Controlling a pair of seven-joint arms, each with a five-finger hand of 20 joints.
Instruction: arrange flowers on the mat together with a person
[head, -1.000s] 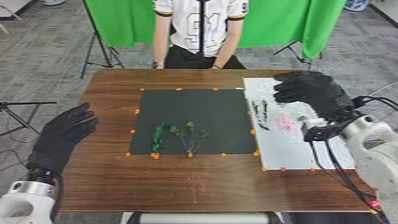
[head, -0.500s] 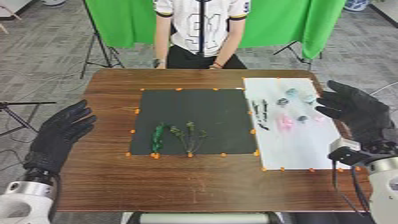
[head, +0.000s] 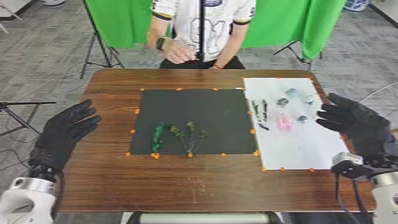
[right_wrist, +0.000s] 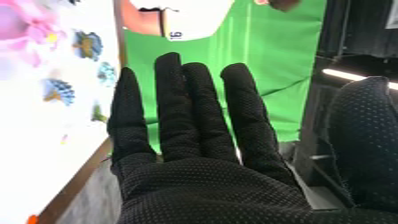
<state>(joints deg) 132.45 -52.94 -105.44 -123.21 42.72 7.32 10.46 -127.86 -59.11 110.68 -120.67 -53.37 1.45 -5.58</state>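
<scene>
Fingers lie relaxed and slightly parted on the left hand (head: 55, 142), which is open at the left edge of the brown table (head: 178, 187) and has hold of nothing. To its right, a dark mat (head: 195, 107) lies flat, with small orange bits (head: 156, 156) along its borders. On the mat's near part, left of its middle, is a bright green leafy strand (head: 158, 137). Just beside that strand are thin-stemmed green sprigs (head: 190, 136), their tops fanned out toward the far side.

Next comes a white sheet (head: 306, 150). Dark slender pieces (head: 258, 112) lie along its mat side. Farther right on the sheet are a blue-grey flower (head: 282, 101), a pink flower (head: 284, 122) with a yellow centre and a pale blue flower (head: 291, 92), then a second blue-grey flower (head: 303, 119) and a pale green piece (head: 309, 100).

At the sheet's right edge is the right hand (head: 357, 127), open and holding nothing. In the right wrist view its fingers are straight, with the thumb (right_wrist: 360, 145) well apart from them.
</scene>
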